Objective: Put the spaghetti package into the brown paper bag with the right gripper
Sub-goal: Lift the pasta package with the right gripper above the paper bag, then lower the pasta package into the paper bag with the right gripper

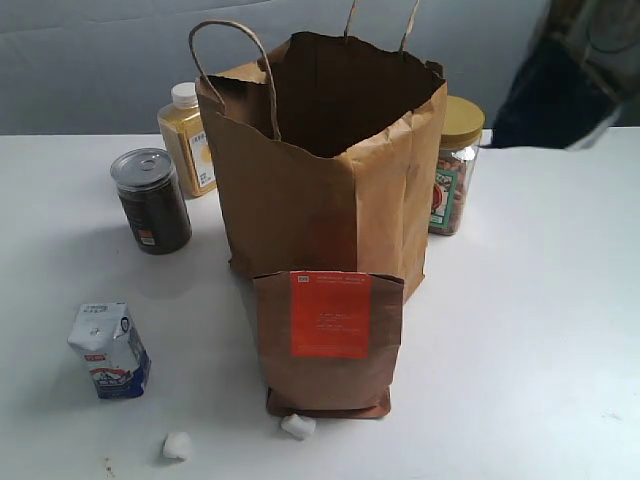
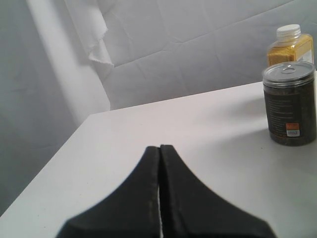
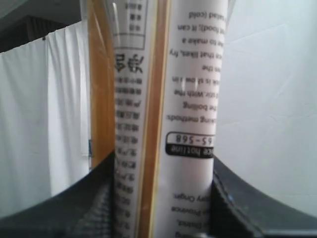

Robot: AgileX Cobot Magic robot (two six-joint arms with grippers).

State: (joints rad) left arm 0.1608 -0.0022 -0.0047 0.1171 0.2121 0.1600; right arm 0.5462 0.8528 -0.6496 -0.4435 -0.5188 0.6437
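Clamped in the right pincer (image 3: 163, 198): the pack (image 3: 166, 94), squeezed between two dark fingers (image 3: 94, 198), printed face toward the lens. Long axis straight through the gap between the fingers and on past the frame edge. Behind it only pale drapes, with no bag and no surface in sight.

Left pincer (image 2: 159, 148) clenched on nothing, fingers pressed together, well above the bare surface (image 2: 148, 129). Dark can (image 2: 290, 106) well off at the right of that frame.

In the exterior view, front to back:
- Lower centre, a pouch (image 1: 328, 340) with an orange label, just in front of the bag.
- Centre, the bag (image 1: 320, 210), upright, mouth gaping upward in the upper middle of the frame, handles (image 1: 226, 23) arching over the rim.
- Upper right corner, farthest back, a dark smear, probably the right arm (image 1: 560, 90). Too blurred to make out pincer or pack there.

Judged from that: bag mouth down and to the left of the arm, so leftward over the opening first, then down. With so long a pack, best fed end-first, long axis upright. Crosswise, likely to snag on rim or handles. Left arm absent from the exterior frame, so impossible to say which arm is nearer the bag.
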